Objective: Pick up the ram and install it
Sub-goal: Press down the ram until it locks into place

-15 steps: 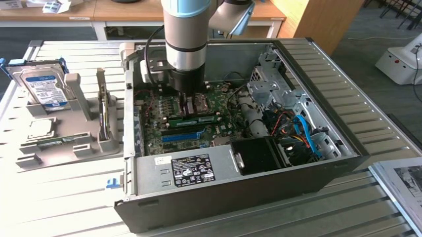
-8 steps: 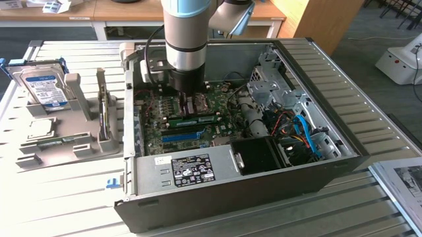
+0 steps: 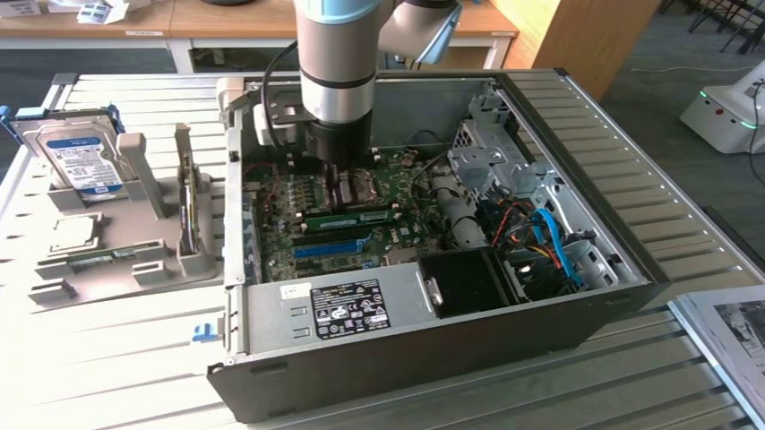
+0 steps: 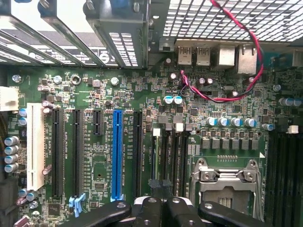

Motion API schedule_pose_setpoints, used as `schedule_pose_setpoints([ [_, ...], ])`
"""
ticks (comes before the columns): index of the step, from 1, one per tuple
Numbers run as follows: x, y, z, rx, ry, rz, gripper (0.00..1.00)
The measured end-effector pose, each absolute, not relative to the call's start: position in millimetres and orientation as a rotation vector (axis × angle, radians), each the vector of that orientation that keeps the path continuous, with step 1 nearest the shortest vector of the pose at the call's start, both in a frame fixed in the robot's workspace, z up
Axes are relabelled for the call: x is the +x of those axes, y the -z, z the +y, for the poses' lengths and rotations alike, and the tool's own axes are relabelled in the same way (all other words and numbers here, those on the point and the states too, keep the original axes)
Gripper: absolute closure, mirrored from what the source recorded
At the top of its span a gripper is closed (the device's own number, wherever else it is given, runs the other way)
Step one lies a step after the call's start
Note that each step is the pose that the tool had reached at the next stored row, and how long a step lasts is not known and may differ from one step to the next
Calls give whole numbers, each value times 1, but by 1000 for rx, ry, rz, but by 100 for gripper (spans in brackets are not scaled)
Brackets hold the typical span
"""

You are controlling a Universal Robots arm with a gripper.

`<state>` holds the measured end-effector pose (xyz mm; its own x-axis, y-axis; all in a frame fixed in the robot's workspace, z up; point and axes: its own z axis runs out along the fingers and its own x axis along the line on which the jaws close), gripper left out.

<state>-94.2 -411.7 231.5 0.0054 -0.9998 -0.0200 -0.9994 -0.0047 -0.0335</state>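
The arm reaches down into an open computer case (image 3: 622, 269). My gripper (image 3: 347, 190) hangs just above the motherboard (image 3: 400, 235), beside the CPU socket (image 4: 222, 189). Its black fingers (image 4: 151, 210) are pressed together, shut, with nothing visible between them. A slim green strip with a pale sticker, the ram (image 3: 348, 218), stands edge-up across the board a little nearer the camera than the gripper. I cannot tell whether the fingertips touch it. The long blue slot (image 3: 328, 248) (image 4: 117, 153) lies in front of it, empty.
A grey holder (image 3: 179, 260) on the exterior view's left carries a hard drive (image 3: 81, 159), a chip (image 3: 72, 231) and another green stick (image 3: 106, 258). The case holds a black power supply (image 3: 347, 309), a drive cage (image 3: 490, 152) and blue cables (image 3: 556, 237). A red wire (image 4: 255, 61) loops near the rear ports.
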Motion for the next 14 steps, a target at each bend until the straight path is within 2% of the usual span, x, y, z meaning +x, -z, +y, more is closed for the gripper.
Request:
schedule_pose_setpoints([
  [14, -94, -255, -412, -2201, 14, 2190, 90],
])
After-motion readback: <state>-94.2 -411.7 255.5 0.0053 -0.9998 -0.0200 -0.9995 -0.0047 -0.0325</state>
